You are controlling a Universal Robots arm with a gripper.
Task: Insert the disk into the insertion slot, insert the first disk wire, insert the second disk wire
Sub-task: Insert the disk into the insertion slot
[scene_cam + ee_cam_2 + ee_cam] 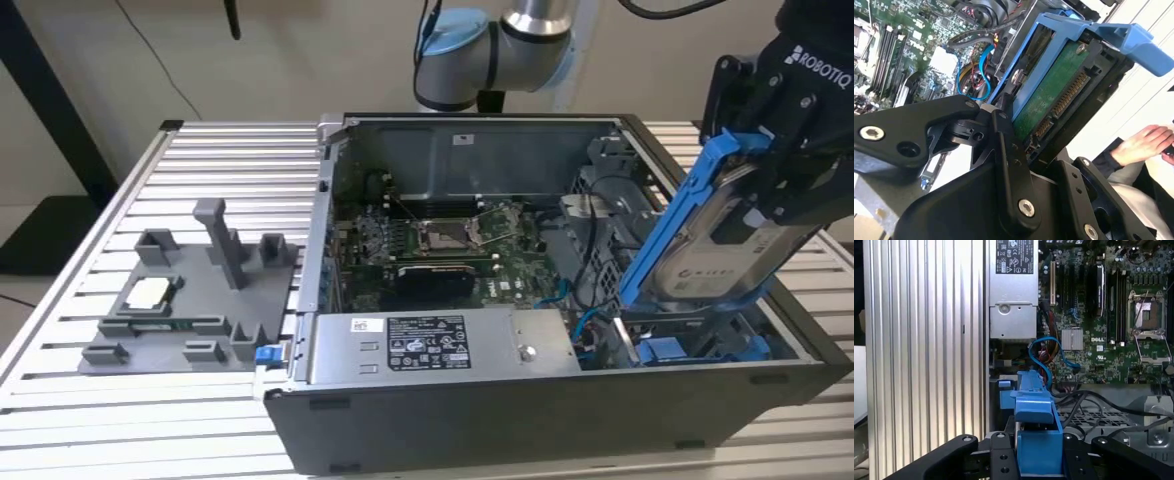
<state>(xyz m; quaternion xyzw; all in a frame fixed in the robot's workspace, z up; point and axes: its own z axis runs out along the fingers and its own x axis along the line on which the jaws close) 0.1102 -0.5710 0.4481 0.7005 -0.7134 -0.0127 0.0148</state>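
In the exterior view my gripper [785, 190] is shut on the disk [727, 250], a silver-grey drive with a white label in a bright blue carrier. The disk hangs tilted, its lower end just above the insertion slot [694, 338], the grey cage with blue tabs in the case's near corner at the exterior view's right. The second wrist view shows the disk's green circuit-board side [1054, 95] clamped between black fingers [1004, 130]. The blue carrier [1036, 440] sits between the finger links in the first wrist view, with the slot's blue tabs [1006, 395] beyond it. Blue wires [1046, 352] loop beside the cage.
The open computer case [534, 420] lies on a slatted aluminium table [200, 430]. Inside are the motherboard [441, 240] and a grey power-supply box [427, 345]. A grey fixture tray [187, 300] stands at the exterior view's left. A person's hand [1144, 145] rests beyond the case.
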